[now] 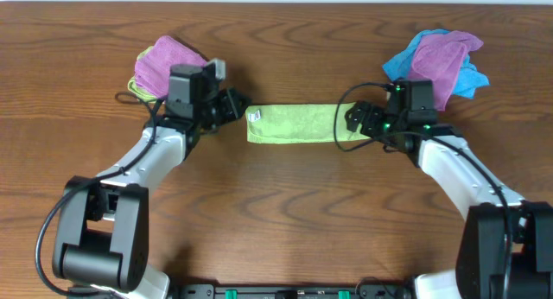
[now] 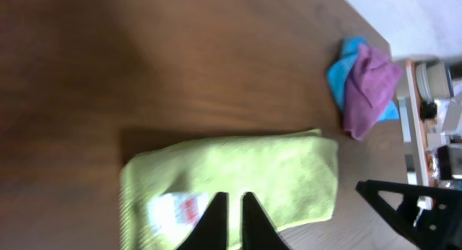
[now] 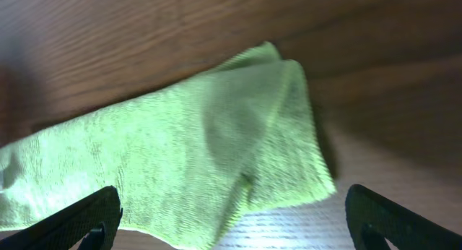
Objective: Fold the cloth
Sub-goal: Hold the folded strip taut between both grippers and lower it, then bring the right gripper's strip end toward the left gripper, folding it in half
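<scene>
A lime-green cloth [image 1: 298, 124] lies folded into a long strip at the middle of the wooden surface [image 1: 285, 213], between 2 robot arms. The left pincer [image 2: 232, 201], its fingers drawn together with nothing seen between them, hangs over the strip's tagged end. The fingers' roots are cut off by the bottom edge of the wrist view, and the white tag [image 2: 177, 209] beside them is too blurred to read. The right pincer [image 3: 231, 207] stands wide apart over the other end, only its 2 dark fingertips showing at the lower corners; whether they touch the cloth cannot be told. From above, both pincers are dark shapes against the arms, their state hard to make out there. Only the overhead view shows a purple cloth [image 1: 166, 61] at the far left, with a sliver of yellow-green beneath it that is hard to identify. A second purple cloth [image 1: 445, 57] lies on a blue cloth [image 1: 397, 66] at the far right, a pile the left wrist view also catches.
</scene>
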`<move>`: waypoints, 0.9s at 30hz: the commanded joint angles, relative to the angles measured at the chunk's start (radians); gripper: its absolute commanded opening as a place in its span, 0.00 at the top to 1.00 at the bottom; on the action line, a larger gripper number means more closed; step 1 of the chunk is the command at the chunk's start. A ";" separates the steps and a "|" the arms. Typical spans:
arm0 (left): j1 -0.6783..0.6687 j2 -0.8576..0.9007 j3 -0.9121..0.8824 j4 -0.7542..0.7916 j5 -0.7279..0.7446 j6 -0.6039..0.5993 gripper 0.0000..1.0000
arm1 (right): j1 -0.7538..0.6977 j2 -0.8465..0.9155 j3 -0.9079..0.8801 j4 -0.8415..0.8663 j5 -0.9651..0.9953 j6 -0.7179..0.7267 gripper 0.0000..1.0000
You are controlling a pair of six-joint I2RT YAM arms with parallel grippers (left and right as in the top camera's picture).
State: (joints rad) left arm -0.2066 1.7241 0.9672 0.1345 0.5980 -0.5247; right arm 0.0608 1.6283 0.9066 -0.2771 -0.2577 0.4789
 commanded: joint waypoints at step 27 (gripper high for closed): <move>-0.128 0.257 0.059 -0.018 -0.139 0.058 0.94 | -0.093 0.002 -0.019 -0.004 -0.165 0.052 0.01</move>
State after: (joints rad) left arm -0.3275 1.9560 1.0050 0.1162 0.4850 -0.4915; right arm -0.0406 1.6283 0.8978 -0.2905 -0.4053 0.5163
